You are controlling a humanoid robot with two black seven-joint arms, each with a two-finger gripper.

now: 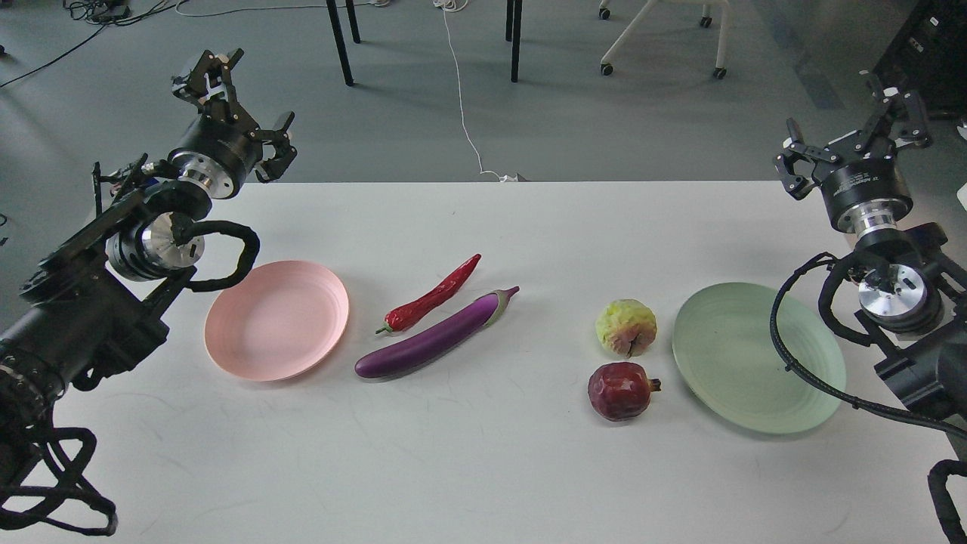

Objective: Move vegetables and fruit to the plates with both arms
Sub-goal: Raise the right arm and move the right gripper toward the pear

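Observation:
A purple eggplant (437, 337) lies slanted in the middle of the white table (483, 468), with a red chili pepper (432, 296) just behind it. To their left sits the empty pink plate (276, 319). A yellow-green fruit (625, 327) and a dark red pomegranate (621, 390) rest beside the empty green plate (758, 357) on the right. My left gripper (240, 106) hangs open above the table's far left corner. My right gripper (854, 132) is raised and open over the far right edge. Neither holds anything.
Beyond the table's far edge is grey floor with black table legs (340, 41), a white cable (462, 98) and a rolling chair base (661, 38). Black cable loops (801, 355) from my right arm hang over the green plate's right rim.

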